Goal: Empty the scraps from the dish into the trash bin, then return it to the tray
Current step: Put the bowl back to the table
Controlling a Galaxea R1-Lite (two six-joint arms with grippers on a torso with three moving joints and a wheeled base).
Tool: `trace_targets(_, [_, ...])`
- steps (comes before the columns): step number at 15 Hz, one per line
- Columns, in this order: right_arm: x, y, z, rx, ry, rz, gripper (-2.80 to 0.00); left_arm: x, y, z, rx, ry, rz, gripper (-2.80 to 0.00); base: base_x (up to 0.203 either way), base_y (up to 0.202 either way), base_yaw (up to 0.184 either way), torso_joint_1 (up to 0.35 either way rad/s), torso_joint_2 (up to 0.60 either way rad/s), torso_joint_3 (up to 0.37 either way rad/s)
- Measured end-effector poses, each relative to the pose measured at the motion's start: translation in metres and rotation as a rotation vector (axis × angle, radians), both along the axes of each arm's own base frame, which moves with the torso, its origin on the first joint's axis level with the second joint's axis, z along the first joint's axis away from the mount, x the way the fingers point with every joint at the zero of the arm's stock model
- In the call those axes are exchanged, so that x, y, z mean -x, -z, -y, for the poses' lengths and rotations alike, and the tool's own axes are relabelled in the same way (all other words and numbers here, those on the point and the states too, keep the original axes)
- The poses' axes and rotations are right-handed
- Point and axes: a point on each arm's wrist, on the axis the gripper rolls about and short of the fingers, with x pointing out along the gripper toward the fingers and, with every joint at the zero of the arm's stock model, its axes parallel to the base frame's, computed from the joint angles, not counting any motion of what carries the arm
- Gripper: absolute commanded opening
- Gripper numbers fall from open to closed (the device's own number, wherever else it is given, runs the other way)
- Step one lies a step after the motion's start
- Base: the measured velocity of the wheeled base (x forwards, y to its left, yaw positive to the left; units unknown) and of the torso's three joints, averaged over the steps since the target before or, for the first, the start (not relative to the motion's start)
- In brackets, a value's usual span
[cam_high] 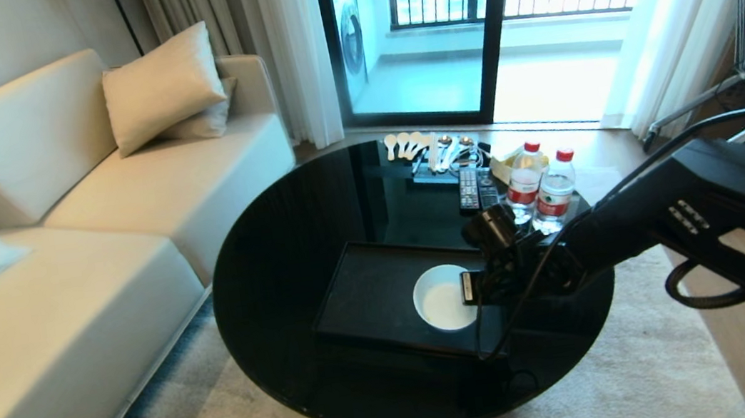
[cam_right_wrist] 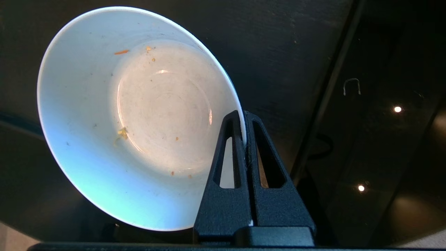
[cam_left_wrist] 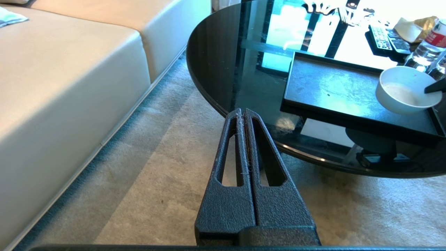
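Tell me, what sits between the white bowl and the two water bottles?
Only the right gripper clamped on the white bowl; the head view shows nothing else before the water bottles.

Right end effector clamped; left end effector closed.

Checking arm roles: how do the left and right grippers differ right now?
The right gripper is shut on the rim of the white bowl over the black tray; the left gripper is shut on nothing. The right is over the table, the left beside it above the carpet. Both have matching black slotted fingers.
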Motion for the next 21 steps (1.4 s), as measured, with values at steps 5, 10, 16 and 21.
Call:
trace_targets(5, [-0.022,0.018,0.007,-0.022,0.062,-0.005,-2.80,0.000,0.000,0.000,0.000,0.000,0.000,-2.80,0.000,0.000,0.000,0.000,0.00,0.000])
trace_targets(10, [-0.039,0.028,0.025,-0.054,0.147,-0.015,-2.80,0.000,0.000,0.000,0.000,0.000,0.000,-2.80,0.000,0.000,0.000,0.000,0.00,0.000])
trace_targets(16, [-0.045,0.030,0.030,-0.084,0.195,-0.019,0.00,0.000,0.000,0.000,0.000,0.000,0.000,-2.80,0.000,0.000,0.000,0.000,0.00,0.000])
trace_targets(21, [-0.044,0.022,0.030,-0.100,0.199,-0.005,0.00,0.000,0.000,0.000,0.000,0.000,0.000,-2.80,0.000,0.000,0.000,0.000,0.00,0.000])
